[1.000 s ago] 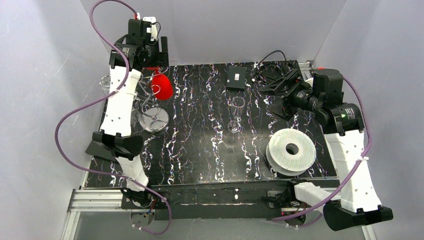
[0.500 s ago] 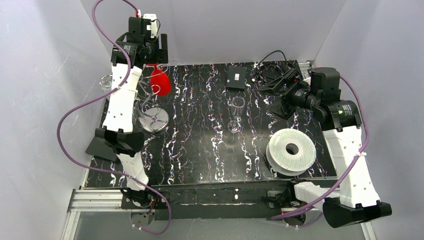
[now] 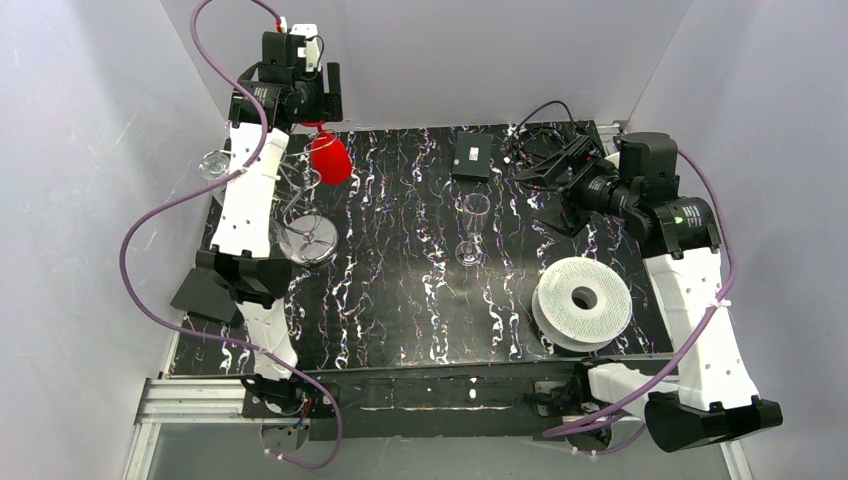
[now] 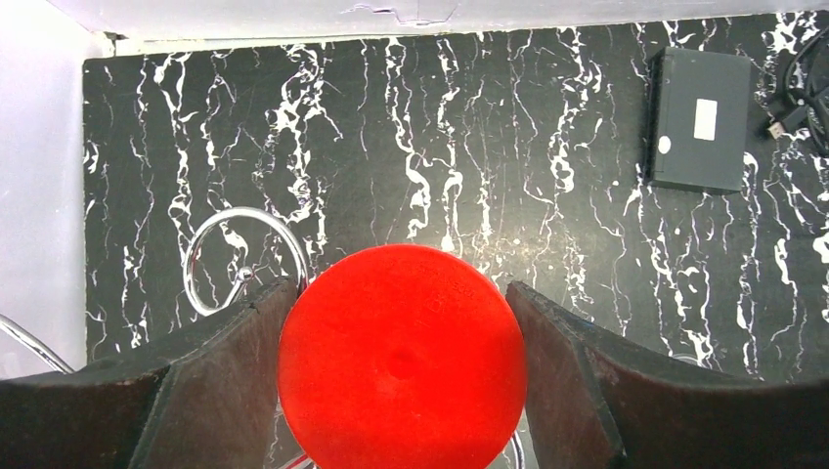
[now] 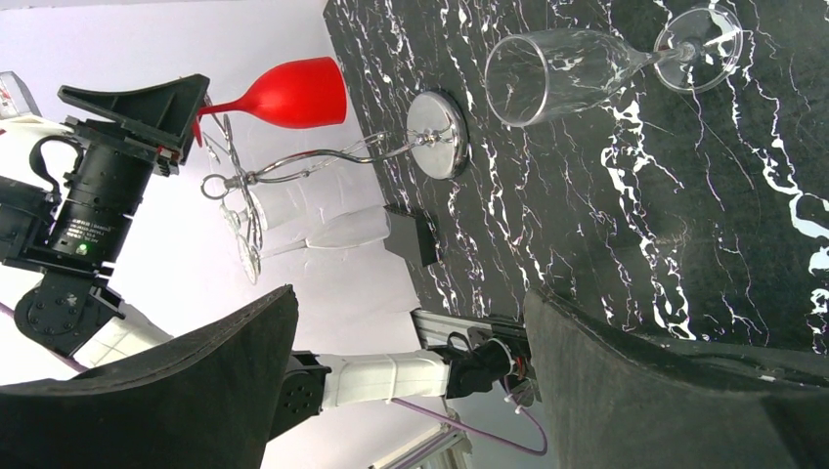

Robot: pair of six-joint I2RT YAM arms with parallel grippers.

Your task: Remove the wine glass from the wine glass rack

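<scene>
Left wrist view: I am looking straight down on the round red foot of the wine glass (image 4: pixel 401 357). The left gripper (image 4: pixel 401 293) is clamped on it, with a dark finger pressed against each side of the disc. That hold makes sense to me: the glass hangs bowl-down, so the foot is the one part that sits above the wire.

One curled hook of the wine glass rack (image 4: pixel 243 210) sits at the lower left of the frame, just beside the left-hand finger. From this angle I cannot tell whether the stem is clear of it.

In the right wrist view the red bowl juts out of the gripper at the upper left, right beside the top of the hooks. The clear glasses (image 5: pixel 293 220) hang from other arms just below it in the frame. The right gripper (image 5: pixel 411 322) has its jaws spread wide with nothing between them. I read it as parked at the right side, giving me a side-on look.

In the top view the red glass hangs at the upper left, with the rack's shiny base just below it in the frame. I judge the removal underway but not confirmed. My worry is snagging the wire and rocking the hanging glasses.
</scene>
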